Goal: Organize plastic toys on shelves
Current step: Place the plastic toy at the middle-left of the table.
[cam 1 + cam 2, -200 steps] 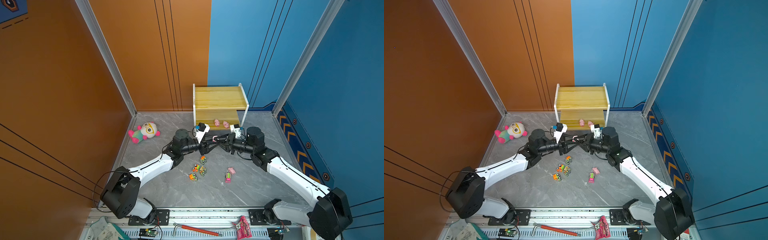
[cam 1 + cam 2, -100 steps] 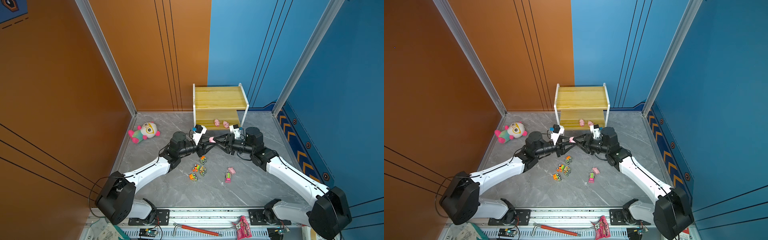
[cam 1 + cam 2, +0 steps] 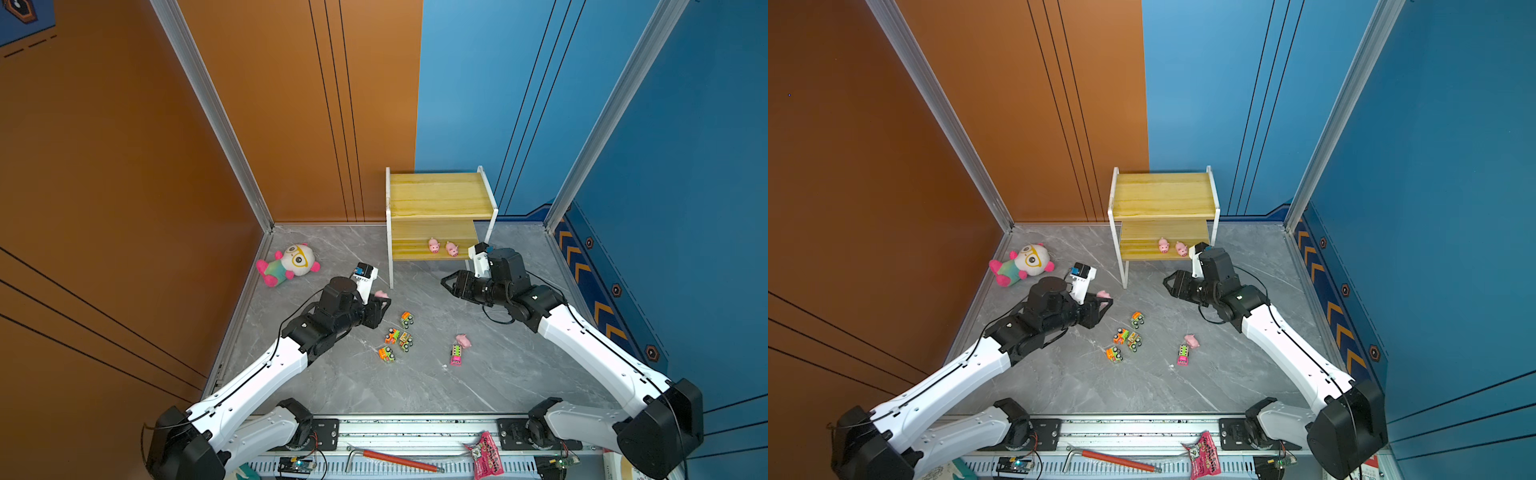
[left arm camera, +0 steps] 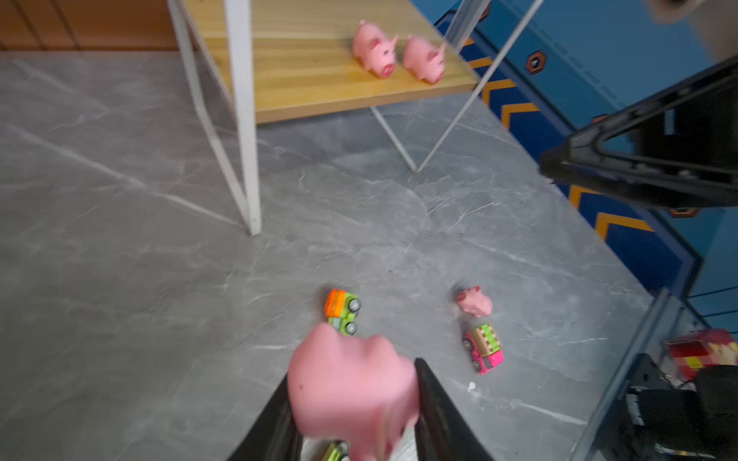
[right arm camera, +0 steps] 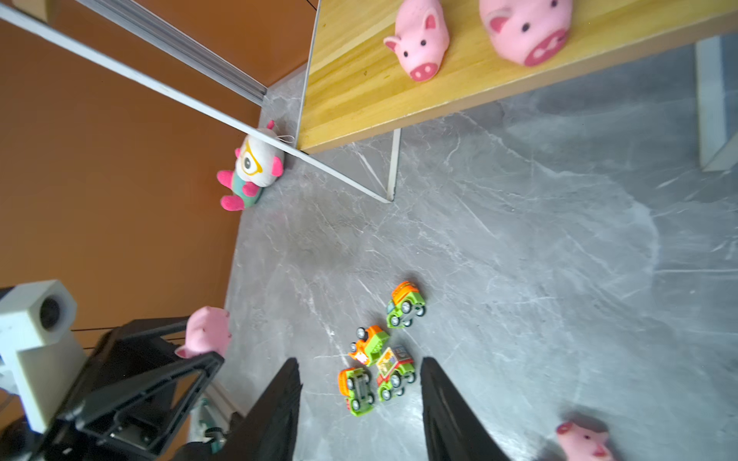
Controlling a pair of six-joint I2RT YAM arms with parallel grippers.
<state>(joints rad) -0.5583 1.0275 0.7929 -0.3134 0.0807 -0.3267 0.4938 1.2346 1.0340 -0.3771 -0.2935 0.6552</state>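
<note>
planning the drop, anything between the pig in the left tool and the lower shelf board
Nothing visible blocks it. The pig in the left tool faces the open front edge of the lower board; the rack's front post stands beside that line, and two pigs sit farther along the board.

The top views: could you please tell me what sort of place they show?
Probably a robot test cell: two white-and-black robot arms mounted on a metal rail, flat orange and blue wall panels boxing in a grey marble-look floor, and a two-tier wooden rack.
</note>
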